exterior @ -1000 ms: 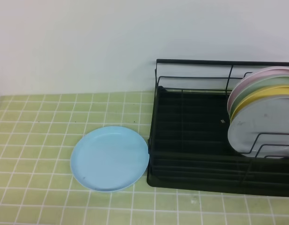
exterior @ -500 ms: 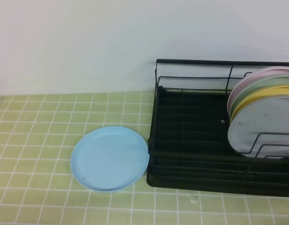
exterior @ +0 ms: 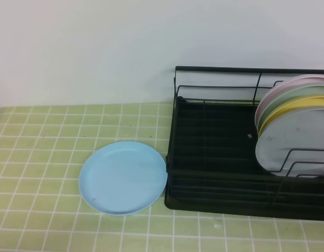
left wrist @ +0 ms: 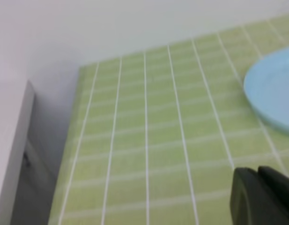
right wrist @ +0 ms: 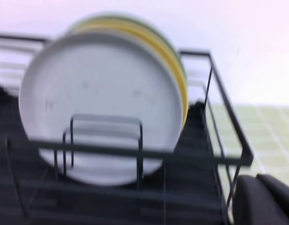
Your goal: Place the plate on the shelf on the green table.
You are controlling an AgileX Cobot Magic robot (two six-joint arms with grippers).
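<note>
While both of my arms hang back out of the overhead view, nothing on the table has moved over the last second: every object sits exactly where it did before. That stillness suggests the task has not really begun.

A round, glossy light blue plate [exterior: 123, 177] lies flat on the green table [exterior: 41, 157], a surface of small pale yellow-green square tiles with white grout. The plate rests toward the table's front edge, near the middle, its right rim touching or nearly touching the left side of the black wire dish rack [exterior: 214, 157] that serves as the shelf. That rack fills the table's right half, and its left portion looks empty.

Standing upright in the rack's right end are four other plates: a white-grey plate [exterior: 295, 142] in front, then a yellow plate [exterior: 303, 103], a green one and a pink one behind.

My left gripper [left wrist: 266, 197] shows only as dark fingertips pressed together, holding nothing, above bare tiles with the blue plate ahead to its right. My right gripper [right wrist: 263, 199] is likewise closed and empty, facing the racked plates.

I judge the next move is reaching for the blue plate.
</note>
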